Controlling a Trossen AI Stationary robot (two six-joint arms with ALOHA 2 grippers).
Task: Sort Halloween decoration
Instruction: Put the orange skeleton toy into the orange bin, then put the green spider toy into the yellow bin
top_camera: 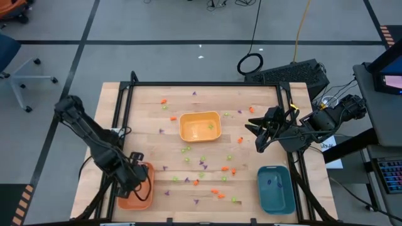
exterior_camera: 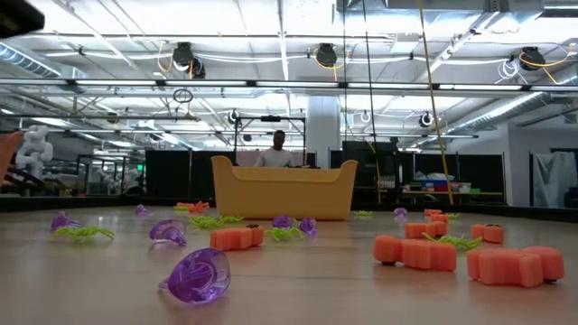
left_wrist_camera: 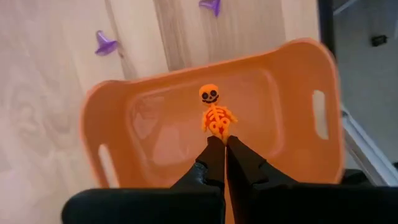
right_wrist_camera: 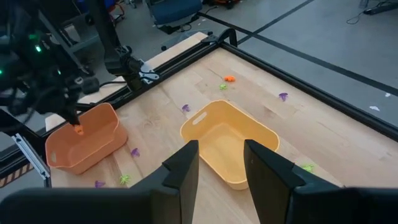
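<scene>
My left gripper [left_wrist_camera: 222,142] is shut on a small orange skeleton figure [left_wrist_camera: 213,109], one piece of the Halloween decoration. It hangs over the hollow of the orange tray [left_wrist_camera: 292,74] at the table's near left corner [top_camera: 135,191]. More tiny pieces in orange [top_camera: 217,193], light green [top_camera: 186,149] and purple [top_camera: 202,163] lie scattered flat on the wooden table. My right gripper [right_wrist_camera: 221,158] is open and holds nothing. It stays high above the table's right side [top_camera: 254,137], beside the yellow tray [top_camera: 200,125]. My left gripper pinches the skeleton's lower end [left_wrist_camera: 218,129] between its two fingertips. The fingers come from above, pointing steeply down. The figure sticks out past the fingertips, head end farthest from them, over the inside of the orange tray [right_wrist_camera: 93,146].
The yellow tray [right_wrist_camera: 230,149] stands at the table's middle and a teal tray [top_camera: 275,187] at the near right. A black frame [top_camera: 207,84] edges the table. In the low view, purple [exterior_camera: 197,273] and orange [exterior_camera: 415,252] pieces lie close to the camera. A person [exterior_camera: 278,149] is behind the table.
</scene>
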